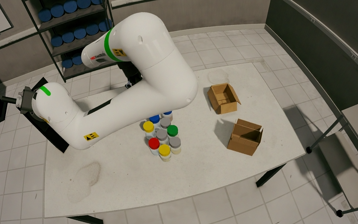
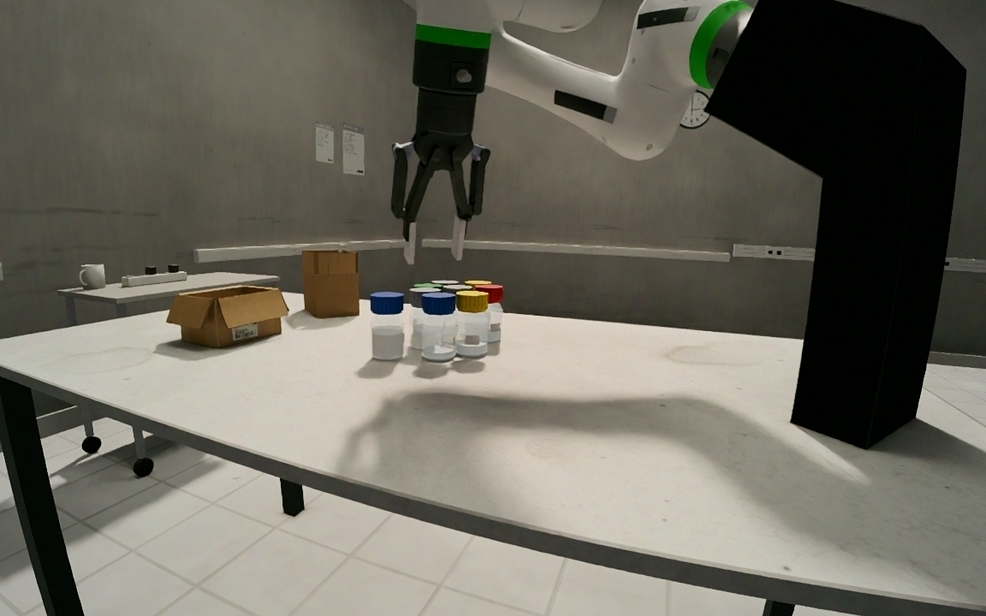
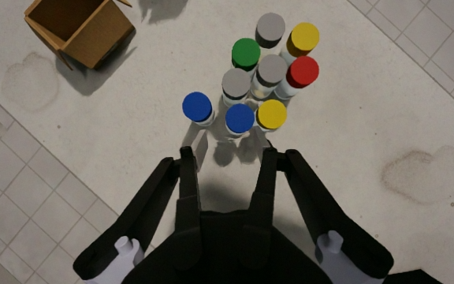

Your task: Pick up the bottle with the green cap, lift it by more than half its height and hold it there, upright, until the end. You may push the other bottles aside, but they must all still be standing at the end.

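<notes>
Exterior view: gripper (image 2: 433,252) half-spread, holding nothing, above bottle cluster; green-capped bottle (image 3: 245,54) standing upright among neighbours.

This looks like a lab or stockroom: grey walls, white tiled floor, a metal shelf rack (image 1: 42,41) of blue canisters beyond the worktop's far-left corner, cardboard boxes (image 1: 223,98) near its right edge (one carries a label), a wheeled side table (image 2: 167,283).

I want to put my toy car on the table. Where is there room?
There is bare table between the bottles and the front edge, and between bottles and boxes. It is crowded in the bottle cluster, under the open gripper.
</notes>
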### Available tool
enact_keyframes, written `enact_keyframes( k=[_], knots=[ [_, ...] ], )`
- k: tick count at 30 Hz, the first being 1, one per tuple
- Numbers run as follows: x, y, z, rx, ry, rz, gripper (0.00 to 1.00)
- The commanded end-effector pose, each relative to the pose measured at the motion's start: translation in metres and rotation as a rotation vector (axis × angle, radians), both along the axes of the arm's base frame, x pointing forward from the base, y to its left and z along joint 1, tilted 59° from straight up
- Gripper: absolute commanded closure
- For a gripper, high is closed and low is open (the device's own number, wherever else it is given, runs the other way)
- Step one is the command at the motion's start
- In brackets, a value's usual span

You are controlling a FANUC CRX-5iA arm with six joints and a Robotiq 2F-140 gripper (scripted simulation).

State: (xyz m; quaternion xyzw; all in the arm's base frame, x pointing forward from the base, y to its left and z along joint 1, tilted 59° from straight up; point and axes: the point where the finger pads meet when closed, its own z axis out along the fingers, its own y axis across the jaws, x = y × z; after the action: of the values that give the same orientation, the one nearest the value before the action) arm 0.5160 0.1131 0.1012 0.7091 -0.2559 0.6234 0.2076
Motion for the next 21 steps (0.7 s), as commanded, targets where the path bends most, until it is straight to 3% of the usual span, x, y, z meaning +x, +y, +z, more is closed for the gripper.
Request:
enact_keyframes(
  k=[1, 5, 14, 21],
  knots=[
    [0.001, 0.007, -0.006, 0.000, -0.002, -0.004, 0.49],
    [0.000, 0.009, -0.008, 0.000, -0.001, -0.002, 0.49],
    [-0.002, 0.035, -0.034, 0.000, -0.002, -0.005, 0.49],
    [-0.002, 0.035, -0.034, 0.000, -0.002, -0.005, 0.49]
  ],
)
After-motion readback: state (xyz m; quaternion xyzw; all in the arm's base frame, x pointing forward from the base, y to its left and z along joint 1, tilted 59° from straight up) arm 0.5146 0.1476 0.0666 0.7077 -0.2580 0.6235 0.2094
